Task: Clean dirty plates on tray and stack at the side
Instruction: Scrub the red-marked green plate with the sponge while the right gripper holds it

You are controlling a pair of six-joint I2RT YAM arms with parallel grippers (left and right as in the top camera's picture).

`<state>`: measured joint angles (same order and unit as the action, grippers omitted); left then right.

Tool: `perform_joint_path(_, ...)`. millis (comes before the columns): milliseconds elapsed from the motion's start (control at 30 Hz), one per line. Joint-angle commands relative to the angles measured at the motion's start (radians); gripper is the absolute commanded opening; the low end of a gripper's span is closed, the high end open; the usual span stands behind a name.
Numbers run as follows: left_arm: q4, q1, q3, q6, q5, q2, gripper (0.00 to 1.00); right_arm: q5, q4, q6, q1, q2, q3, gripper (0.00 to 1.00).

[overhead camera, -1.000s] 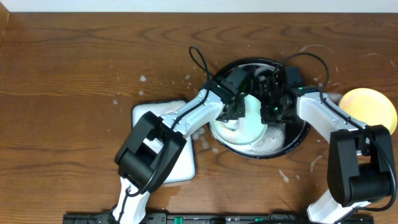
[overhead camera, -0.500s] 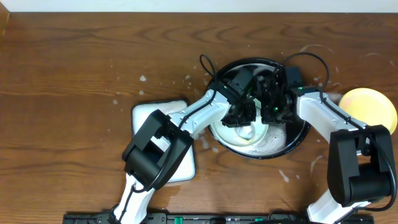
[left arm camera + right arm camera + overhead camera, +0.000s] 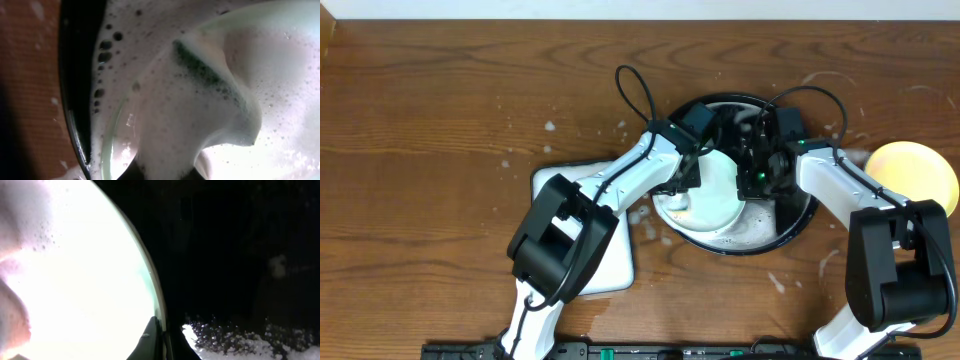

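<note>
Mostly, the mint-green plate (image 3: 718,188) was clear of suds: it lay face up inside the black tray (image 3: 805,215), pale and glossy, with no red sauce showing through the foam. Its pale rim (image 3: 112,140) lay flat in the foam at the tray's left side, and a yellow plate (image 3: 912,176) sat alone on the tabletop (image 3: 440,120) to the right of the tray, well apart from it. That made two plates, one tray and one white rectangular dish (image 3: 620,270), which lay under the left arm.

The tabletop was dark brown wood, flecked with white foam spatters around the tray.

The right gripper (image 3: 760,172) had its fingers (image 3: 152,337) pinched on the mint-green plate's rim. The left gripper (image 3: 686,178) was drawn tight against that plate's other side; a foamy lump (image 3: 200,115) with a dark green patch filled its view, and I could not tell whether the fingers held it.
</note>
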<state>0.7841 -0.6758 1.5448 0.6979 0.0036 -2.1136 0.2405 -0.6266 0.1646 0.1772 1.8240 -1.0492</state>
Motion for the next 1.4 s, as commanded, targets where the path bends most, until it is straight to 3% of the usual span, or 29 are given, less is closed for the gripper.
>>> perform_joint_path(0, 0.002, 0.035, -0.049, -0.032, -0.190, -0.082, 0.07, -0.072, -0.006, 0.000, 0.007, 0.026, 0.015, 0.01)
perform_joint_path(300, -0.226, 0.011, -0.049, 0.013, 0.344, -0.092, 0.07, -0.072, -0.006, 0.000, 0.007, 0.026, 0.015, 0.01)
perform_joint_path(567, -0.257, -0.096, -0.049, 0.031, 0.444, -0.094, 0.08, -0.072, -0.006, 0.008, 0.007, 0.026, 0.015, 0.01)
perform_joint_path(767, -0.257, -0.140, -0.049, 0.020, 0.445, -0.094, 0.08, -0.071, -0.008, 0.015, 0.007, 0.026, 0.015, 0.01)
perform_joint_path(967, -0.200, -0.072, -0.049, 0.018, 0.333, -0.094, 0.07, -0.071, -0.010, 0.015, 0.007, 0.026, 0.015, 0.01)
perform_joint_path(1367, 0.068, 0.066, 0.028, -0.097, -0.122, -0.091, 0.08, -0.079, -0.014, 0.022, 0.007, 0.026, 0.015, 0.01)
